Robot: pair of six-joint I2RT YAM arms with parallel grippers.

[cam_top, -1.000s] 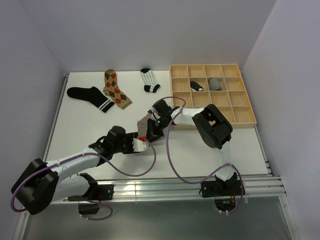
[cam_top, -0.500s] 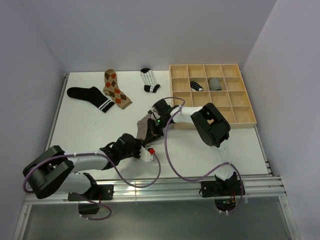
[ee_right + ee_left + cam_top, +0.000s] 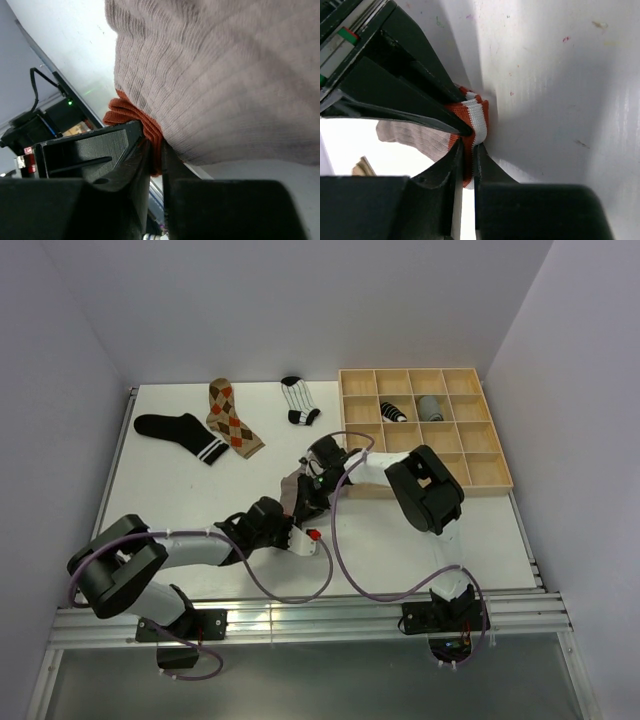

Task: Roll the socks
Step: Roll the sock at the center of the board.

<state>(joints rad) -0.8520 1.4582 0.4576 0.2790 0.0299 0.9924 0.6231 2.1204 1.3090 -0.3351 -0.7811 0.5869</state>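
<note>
A taupe sock [image 3: 291, 492] with an orange-and-white cuff is lifted at mid-table between both grippers. In the left wrist view my left gripper [image 3: 468, 146] is shut on the striped cuff [image 3: 476, 116], with the taupe body [image 3: 407, 137] hanging behind. My right gripper [image 3: 156, 152] pinches the bunched orange cuff [image 3: 131, 111], and the taupe sock [image 3: 225, 75] fills that view above it. From above, the left gripper [image 3: 296, 528] and the right gripper [image 3: 308, 496] sit close together.
A black sock with white bands [image 3: 180, 433], an argyle sock [image 3: 232, 420] and a striped sock [image 3: 298, 400] lie flat at the back left. The wooden grid tray [image 3: 480, 465] at the back right holds a striped roll [image 3: 394, 412] and a grey roll [image 3: 430, 407].
My left gripper has swung right, up to the sock, and closed on its cuff. The right gripper has stayed on the sock, almost in place.
</note>
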